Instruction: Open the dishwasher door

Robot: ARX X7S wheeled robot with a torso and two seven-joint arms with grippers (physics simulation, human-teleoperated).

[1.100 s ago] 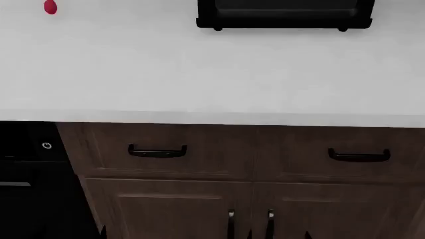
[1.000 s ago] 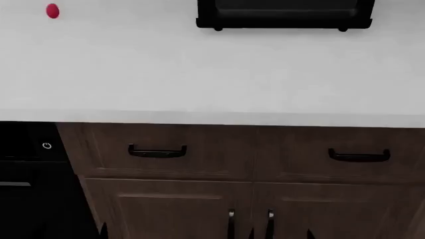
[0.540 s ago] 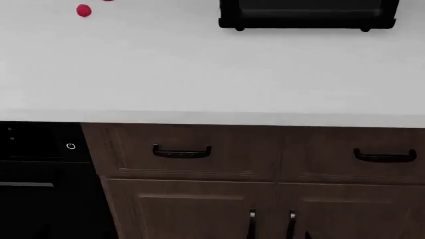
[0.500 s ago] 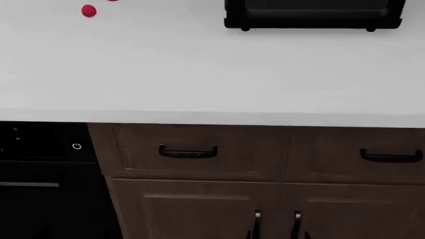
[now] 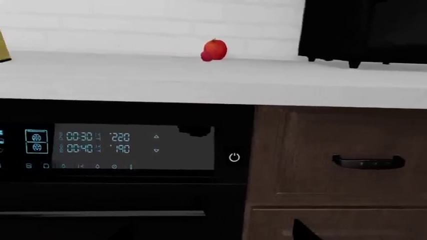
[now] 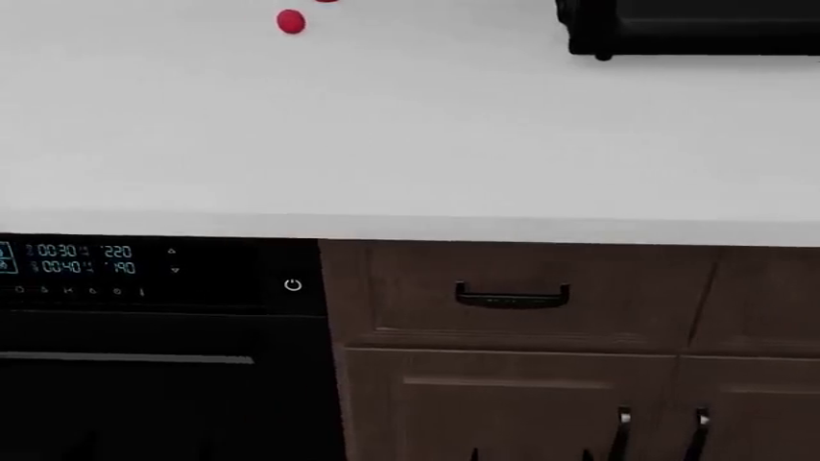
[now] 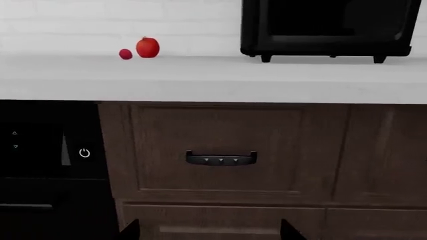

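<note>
The dishwasher door is a glossy black panel at the lower left of the head view, shut, with a thin grey bar handle. Above it runs a black strip with cyan digits and a white power icon. The left wrist view shows the door, its handle and the digits. My left gripper faces the door's right edge; one fingertip shows, the other is lost against the black. My right gripper is open and empty, in front of a brown drawer.
A white countertop runs above, with a red fruit and a black appliance with small feet at the back. Brown wood cabinets with black handles stand right of the dishwasher.
The head view has shifted left: cabinets, appliance and red fruit slid right, and much more of the dishwasher, with its digits and handle, has come into view.
</note>
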